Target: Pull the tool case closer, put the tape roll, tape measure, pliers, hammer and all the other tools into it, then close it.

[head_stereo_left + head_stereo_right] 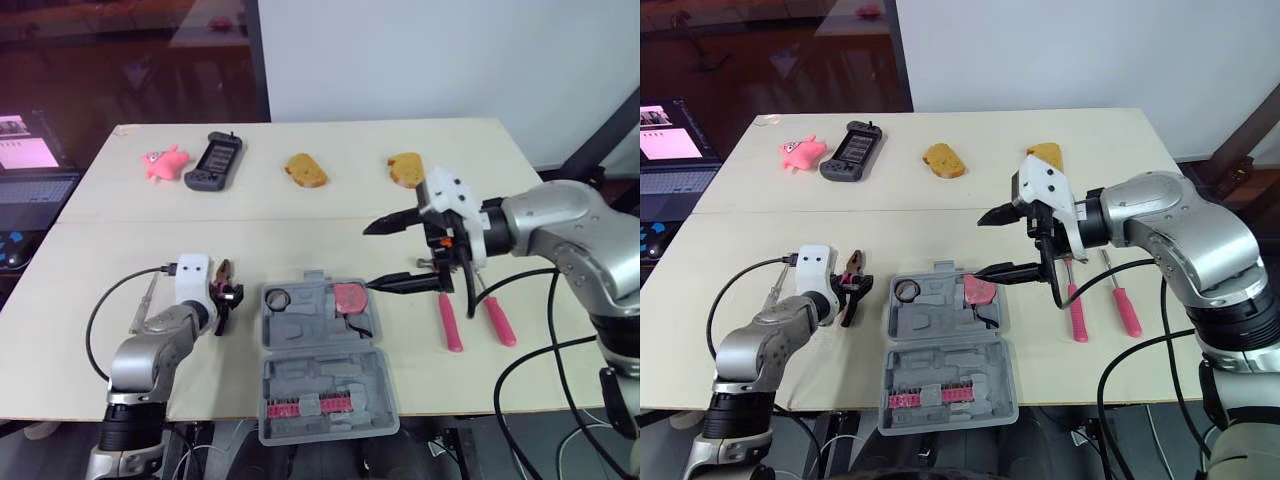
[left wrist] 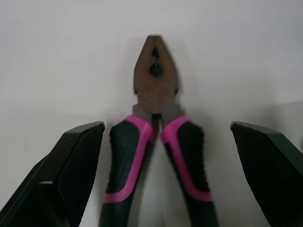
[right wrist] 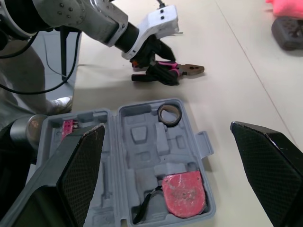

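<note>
Table [image 1: 300, 215] by white wall [image 1: 400, 60] bears tool case [image 1: 320, 372]; left end effector [image 2: 166, 126] spread around pliers [image 2: 156, 90], right end effector [image 1: 367, 258] spread too.

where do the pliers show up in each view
Left eye view: the pliers lie on the table, left of the open case.
Right eye view: same spot, left of the case.
Left wrist view: in the centre, head pointing away from the camera.
Right wrist view: on the table beyond the case.
Shared landmark: the left gripper, open with the pliers' handles between its sides.
</note>
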Available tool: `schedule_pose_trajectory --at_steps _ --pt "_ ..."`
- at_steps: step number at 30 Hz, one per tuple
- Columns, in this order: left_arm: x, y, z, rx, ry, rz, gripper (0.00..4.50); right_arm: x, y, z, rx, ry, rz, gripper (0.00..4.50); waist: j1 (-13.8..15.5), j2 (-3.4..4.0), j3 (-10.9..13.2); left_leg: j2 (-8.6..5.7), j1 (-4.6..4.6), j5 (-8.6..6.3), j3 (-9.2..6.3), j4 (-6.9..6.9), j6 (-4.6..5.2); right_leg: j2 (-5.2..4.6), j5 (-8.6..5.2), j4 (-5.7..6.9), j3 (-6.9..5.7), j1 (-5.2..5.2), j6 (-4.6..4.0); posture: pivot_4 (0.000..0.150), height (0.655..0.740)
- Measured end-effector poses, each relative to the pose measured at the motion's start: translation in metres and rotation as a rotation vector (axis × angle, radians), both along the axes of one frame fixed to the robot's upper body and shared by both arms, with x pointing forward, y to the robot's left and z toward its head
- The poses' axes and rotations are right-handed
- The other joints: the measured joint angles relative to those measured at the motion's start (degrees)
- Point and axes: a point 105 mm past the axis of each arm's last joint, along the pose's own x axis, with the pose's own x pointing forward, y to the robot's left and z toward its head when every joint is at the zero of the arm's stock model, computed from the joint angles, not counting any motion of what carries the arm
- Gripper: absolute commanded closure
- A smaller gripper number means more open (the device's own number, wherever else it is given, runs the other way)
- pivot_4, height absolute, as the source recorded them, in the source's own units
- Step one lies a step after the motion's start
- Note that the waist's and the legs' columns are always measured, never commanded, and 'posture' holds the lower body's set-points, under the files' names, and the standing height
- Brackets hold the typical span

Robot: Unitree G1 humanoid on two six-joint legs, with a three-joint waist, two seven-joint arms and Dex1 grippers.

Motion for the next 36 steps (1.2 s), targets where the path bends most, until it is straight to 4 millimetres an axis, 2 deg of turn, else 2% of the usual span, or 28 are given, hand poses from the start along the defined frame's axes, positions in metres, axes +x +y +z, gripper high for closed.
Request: schedule_pose_trajectory --at_steps 6,9,12,19,20,23,26,28,32,36 --pt "-0.002 -0.001 -0.001 -0.001 0.016 0.002 0.00 0.003 -0.001 -0.001 -0.001 -0.012 -0.022 0.03 0.0 0.00 0.0 -0.01 0.00 0.00 0.00 0.02 0.00 -0.02 0.01 0.00 0.00 0.01 0.03 0.150 0.7400" --pt "-0.001 -0.001 -0.002 -0.003 0.014 -0.001 0.79 0.003 -0.001 0.000 -0.001 -0.019 -0.028 0.00 0.0 0.00 0.0 -0.01 0.00 0.00 0.00 0.01 0.00 -0.02 0.02 0.00 0.00 0.01 0.03 0.150 0.7400" --pt "0.000 -0.001 -0.001 0.000 0.008 -0.006 2.09 0.005 -0.001 0.000 -0.003 -0.026 -0.035 0.00 0.0 0.00 0.0 -0.01 0.00 0.00 0.00 0.02 0.00 -0.02 0.02 0.00 0.00 0.01 0.03 0.150 0.7400" --pt "0.003 0.002 0.010 0.004 -0.044 -0.054 2.08 0.006 -0.003 -0.005 -0.007 -0.024 -0.049 0.00 0.0 -0.01 0.0 0.00 -0.01 0.00 0.00 0.00 0.00 -0.01 0.02 0.00 -0.01 -0.02 0.03 0.150 0.7400" --pt "0.003 0.004 0.015 0.006 -0.053 -0.095 2.08 0.006 -0.004 -0.007 -0.009 -0.021 -0.051 0.00 0.0 -0.03 0.0 0.01 -0.02 0.00 -0.01 -0.01 0.00 -0.01 0.02 0.02 -0.01 -0.04 0.03 0.150 0.7400" --pt "0.003 0.008 0.052 0.055 -0.125 -0.278 2.08 0.005 -0.010 -0.015 -0.022 0.009 -0.064 0.00 -0.1 0.00 0.1 0.02 -0.07 0.01 0.01 -0.03 -0.02 0.00 0.02 0.04 0.01 -0.12 0.02 0.150 0.7400" --pt "0.001 -0.002 0.094 0.108 -0.206 -0.502 2.08 0.001 -0.013 -0.016 -0.042 0.000 -0.033 0.00 -0.1 0.04 0.1 -0.02 -0.07 -0.01 0.04 -0.02 0.00 -0.06 0.01 -0.01 0.01 -0.07 0.01 0.150 0.7400" --pt "-0.004 -0.013 0.105 0.125 -0.209 -0.647 2.08 -0.001 -0.014 -0.015 -0.054 -0.013 -0.009 0.00 -0.1 0.03 0.1 -0.03 -0.07 -0.02 0.06 -0.01 0.03 -0.06 0.01 -0.06 0.02 -0.06 0.01 0.150 0.7400" --pt "-0.026 -0.054 0.118 0.097 -0.135 -1.056 2.08 -0.002 -0.011 -0.012 -0.061 -0.042 0.048 0.00 -0.2 0.04 0.1 -0.01 -0.09 -0.02 0.06 -0.04 0.03 -0.04 0.01 -0.07 0.00 -0.07 0.01 0.150 0.7400" --pt "-0.036 -0.081 0.130 0.096 -0.123 -1.270 2.08 -0.001 0.003 -0.011 -0.038 -0.063 0.088 0.00 -0.7 0.03 0.1 0.02 -0.08 -0.01 0.05 -0.05 0.03 0.02 0.02 -0.03 0.01 -0.08 0.03 0.150 0.7400"
